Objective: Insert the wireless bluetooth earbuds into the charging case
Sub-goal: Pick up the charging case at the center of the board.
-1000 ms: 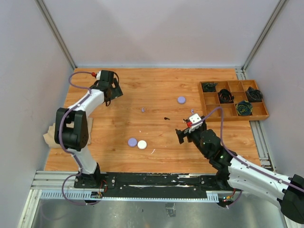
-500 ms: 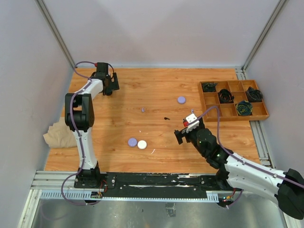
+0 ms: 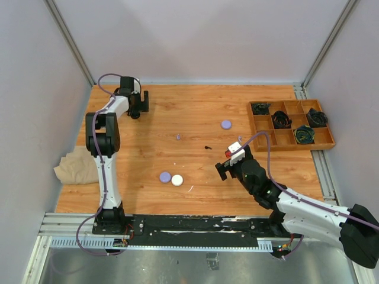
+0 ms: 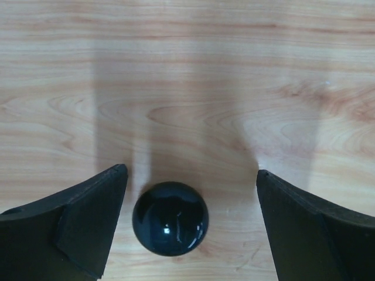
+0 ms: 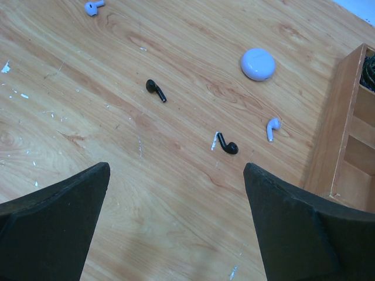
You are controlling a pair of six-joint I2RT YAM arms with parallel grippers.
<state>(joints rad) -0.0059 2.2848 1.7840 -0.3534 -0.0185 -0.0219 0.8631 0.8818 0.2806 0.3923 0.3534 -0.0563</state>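
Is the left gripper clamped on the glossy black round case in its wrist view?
No, the left gripper stands open, and the glossy black round case lies loose on the wooden table between its fingers.

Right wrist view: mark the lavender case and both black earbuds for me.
lavender case [image 5: 258,63], right wrist view, middle of its top.
upper black earbud [image 5: 152,86], right wrist view, its rounded head.
lower black earbud [image 5: 231,147], right wrist view, its rounded head.

table [image 3: 195,112]: wood | on it: earbuds [image 5: 156,90], round cases [image 3: 225,124], divided tray [image 3: 320,146] right, cloth [image 3: 74,165] left
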